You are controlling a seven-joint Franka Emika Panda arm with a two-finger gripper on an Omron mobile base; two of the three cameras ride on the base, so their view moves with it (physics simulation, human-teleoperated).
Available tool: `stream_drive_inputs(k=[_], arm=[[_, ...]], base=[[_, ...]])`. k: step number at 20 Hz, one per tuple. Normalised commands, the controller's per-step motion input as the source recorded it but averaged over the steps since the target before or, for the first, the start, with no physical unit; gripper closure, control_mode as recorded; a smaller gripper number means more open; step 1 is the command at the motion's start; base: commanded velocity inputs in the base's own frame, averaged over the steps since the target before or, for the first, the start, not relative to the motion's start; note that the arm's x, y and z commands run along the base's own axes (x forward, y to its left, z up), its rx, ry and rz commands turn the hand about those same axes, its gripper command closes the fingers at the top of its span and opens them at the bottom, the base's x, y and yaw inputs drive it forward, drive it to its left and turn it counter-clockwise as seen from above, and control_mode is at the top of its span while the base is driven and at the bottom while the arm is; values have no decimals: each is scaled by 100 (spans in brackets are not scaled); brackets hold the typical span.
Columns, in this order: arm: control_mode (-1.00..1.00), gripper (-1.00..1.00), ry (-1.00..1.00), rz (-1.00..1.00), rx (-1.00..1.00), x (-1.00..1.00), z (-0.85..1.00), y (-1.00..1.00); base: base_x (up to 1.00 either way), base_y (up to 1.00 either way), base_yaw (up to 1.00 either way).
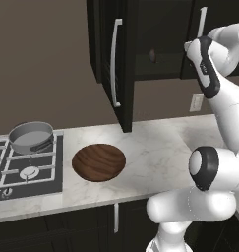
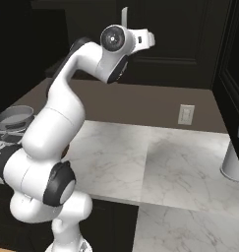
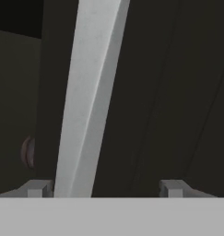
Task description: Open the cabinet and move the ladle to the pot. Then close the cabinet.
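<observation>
hovering wide open, the gripper (image 3: 104, 188) straddles the cabinet's (image 3: 178, 92) pale handle (image 3: 88, 101), gripping nothing.

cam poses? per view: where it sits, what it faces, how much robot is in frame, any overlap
Left base view: behind the arm on its left, facing the counter, pot on the stove, wooden dish and cabinet with its left door swung open; the arm rises at lower right.
Right base view: behind on the right, facing the counter and wall outlet; the arm rises from lower left.
Hand view: on the hand, close to the cabinet's pale bar handle, which stands between the spread fingers of the end effector.
Shared: both base views show pot, counter, outlet and arm.
</observation>
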Motion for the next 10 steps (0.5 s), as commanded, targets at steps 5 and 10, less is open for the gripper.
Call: stream_drive_inputs(k=[5, 10], arm=[[-100, -100, 0, 0, 0, 24, -1, 0], [-100, 100, 1, 0, 0, 7, -1, 0]], base=[[0, 0, 0], [0, 0, 0]])
